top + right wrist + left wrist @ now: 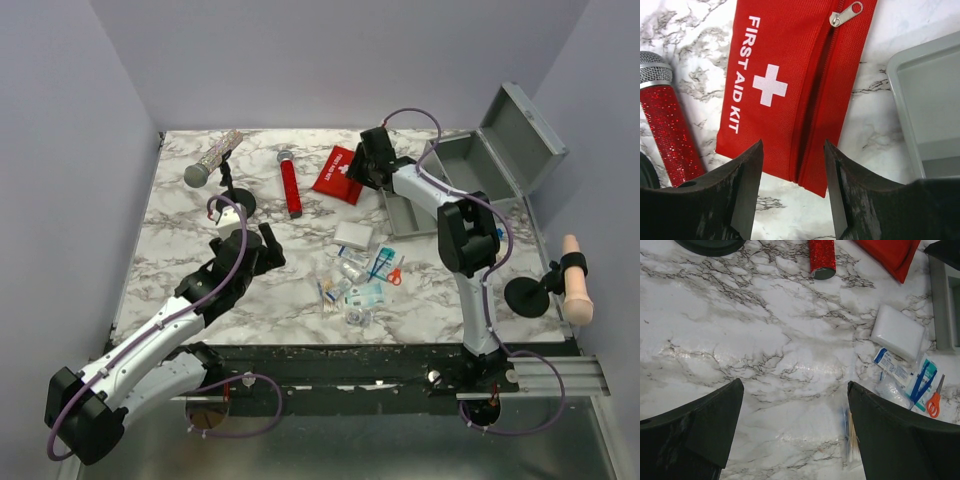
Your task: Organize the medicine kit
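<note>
Top external view: the grey metal box-shaped medicine kit [505,150] sits lid-open at the marble desk's [170,230] far right corner. Right gripper [793,155], fingers apart, hangs over the flat red first-aid pouch's [790,75] near edge. Left gripper [795,395] gapes wide above the desk.

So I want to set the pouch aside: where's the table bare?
Free: the marble between the red microphone, the left gripper and the supplies pile; also the left strip near the silver microphone. Crowded: back right, around pouch, tray and right gripper.
</note>
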`<move>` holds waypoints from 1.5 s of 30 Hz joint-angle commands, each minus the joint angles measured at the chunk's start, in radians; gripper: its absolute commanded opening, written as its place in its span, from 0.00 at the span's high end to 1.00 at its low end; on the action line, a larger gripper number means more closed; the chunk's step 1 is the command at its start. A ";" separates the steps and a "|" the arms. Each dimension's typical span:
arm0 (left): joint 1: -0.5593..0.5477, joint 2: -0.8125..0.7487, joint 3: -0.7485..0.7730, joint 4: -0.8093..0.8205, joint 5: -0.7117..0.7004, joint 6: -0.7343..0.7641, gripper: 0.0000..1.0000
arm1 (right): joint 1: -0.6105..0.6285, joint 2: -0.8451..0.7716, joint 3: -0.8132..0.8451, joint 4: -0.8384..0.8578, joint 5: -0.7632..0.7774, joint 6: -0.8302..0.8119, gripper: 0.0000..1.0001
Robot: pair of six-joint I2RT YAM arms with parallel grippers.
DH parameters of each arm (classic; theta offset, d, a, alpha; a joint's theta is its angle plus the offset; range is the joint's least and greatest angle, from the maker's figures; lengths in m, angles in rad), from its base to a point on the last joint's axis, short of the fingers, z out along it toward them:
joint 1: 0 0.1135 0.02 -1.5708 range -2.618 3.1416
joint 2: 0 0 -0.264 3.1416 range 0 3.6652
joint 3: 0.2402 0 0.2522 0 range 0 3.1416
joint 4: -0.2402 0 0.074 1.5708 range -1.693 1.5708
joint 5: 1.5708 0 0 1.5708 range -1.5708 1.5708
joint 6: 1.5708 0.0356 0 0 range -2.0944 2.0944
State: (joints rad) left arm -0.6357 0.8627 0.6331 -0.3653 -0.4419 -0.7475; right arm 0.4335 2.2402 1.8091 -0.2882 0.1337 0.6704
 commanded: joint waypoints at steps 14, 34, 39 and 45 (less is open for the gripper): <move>0.007 0.032 0.013 0.003 -0.001 -0.010 0.04 | -0.004 0.133 0.128 -0.265 -0.011 -0.012 0.52; 0.007 0.001 0.019 0.020 0.000 -0.021 0.05 | 0.008 -0.089 -0.063 -0.186 0.009 -0.089 0.99; 0.008 -0.005 0.025 0.075 0.009 -0.027 0.05 | 0.054 -0.261 -0.140 -0.183 0.113 -0.163 0.99; 0.007 0.021 0.043 0.236 0.109 -0.033 0.05 | 0.148 -0.467 -0.307 -0.195 0.231 -0.247 0.99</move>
State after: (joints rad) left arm -0.6338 0.8719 0.6376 -0.2790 -0.4240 -0.7700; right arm 0.5201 1.8889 1.6051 -0.4931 0.2520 0.5007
